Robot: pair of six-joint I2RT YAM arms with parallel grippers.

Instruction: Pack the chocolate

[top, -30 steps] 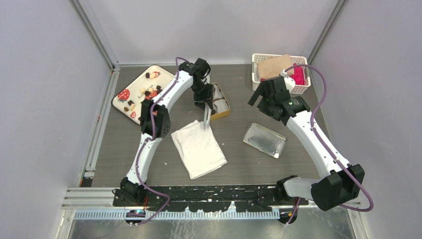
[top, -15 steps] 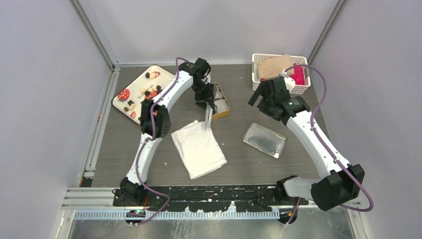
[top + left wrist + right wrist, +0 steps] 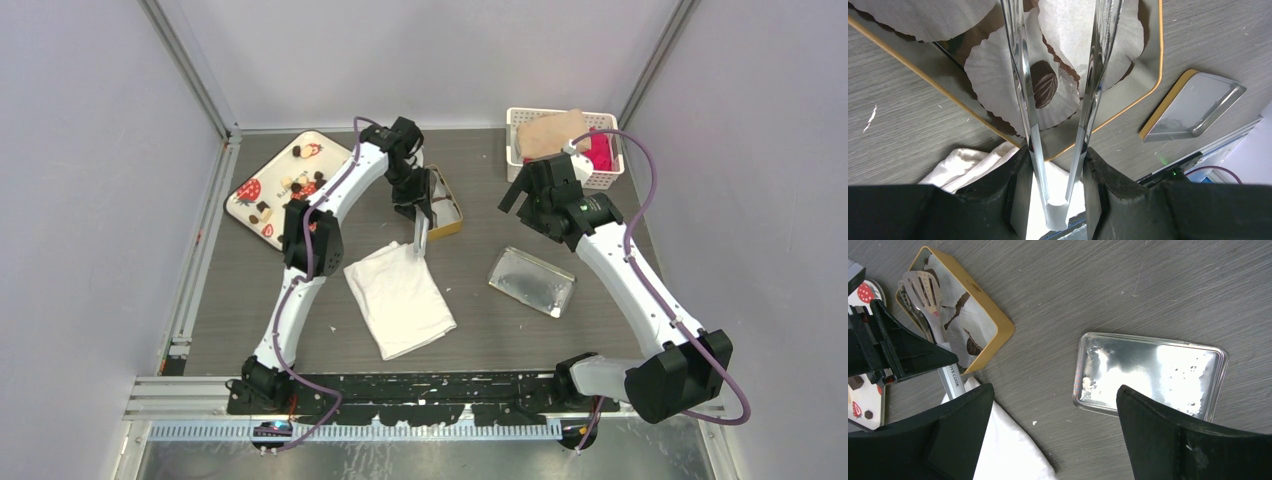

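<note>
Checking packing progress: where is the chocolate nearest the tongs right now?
In the left wrist view, the chocolate lies in a white paper cup inside the gold tin, between the two arms of the tongs, at the tin's end nearest the white cloth.

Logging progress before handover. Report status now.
Left gripper shut on metal tongs over gold rectangular tin. Right gripper open, empty, near silver rectangular lid. One dark-brown chocolate lump lies in white paper cup between tong arms. Nothing in the way.

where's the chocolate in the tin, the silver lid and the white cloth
chocolate (image 3: 1044, 85): left wrist view, its ridged top
silver lid (image 3: 1148, 374): right wrist view, middle of its flat face
white cloth (image 3: 400, 298): top external view, its middle
</note>
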